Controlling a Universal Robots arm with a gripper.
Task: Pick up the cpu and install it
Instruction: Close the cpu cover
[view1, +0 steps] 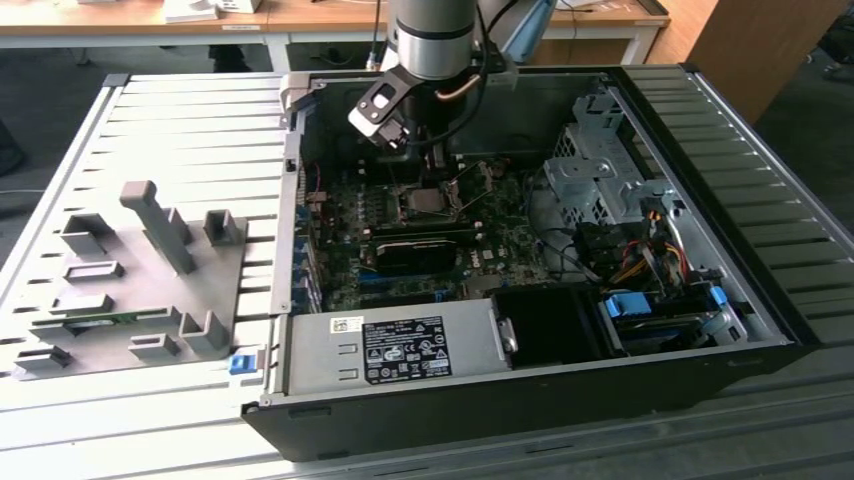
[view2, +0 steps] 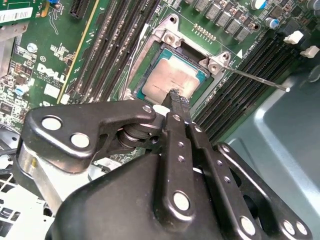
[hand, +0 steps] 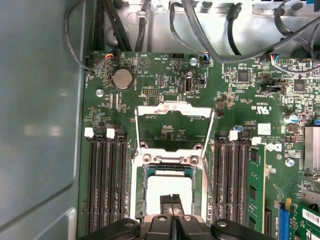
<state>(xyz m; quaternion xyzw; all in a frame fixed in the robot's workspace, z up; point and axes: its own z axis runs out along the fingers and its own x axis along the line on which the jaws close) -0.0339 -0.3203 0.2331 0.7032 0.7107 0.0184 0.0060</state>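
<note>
While its two black fingers (hand: 165, 201) are pressed together with no gap between them and nothing held, the gripper (hand: 170, 201) hangs tip-down inside the open computer case (view1: 747, 250), right over the cpu (hand: 162, 187). In both wrist views the closed tips overlap the near edge of the chip's silvery top; whether they actually touch it I cannot tell. In the second wrist view the gripper (view2: 176, 100) stands at the cpu (view2: 172, 80), which lies flat and square inside the socket (view2: 167, 37). In the exterior view the gripper (view1: 430, 172) points down just above the cpu (view1: 429, 203) in the middle of the motherboard (view1: 400, 245).

The socket's metal load plate (hand: 175, 107) is swung open and stands up behind the chip, and the thin retaining lever (view2: 255, 79) sticks out free to one side. Black memory slots (hand: 107, 175) flank the socket on both sides, and a green memory stick (hand: 254, 185) sits in one slot. A round coin battery (hand: 122, 78) lies on the board beyond the load plate.

The case rests on a slatted table (view1: 187, 120), with a grey tray (view1: 134, 290) beside it at the exterior view's left.
</note>
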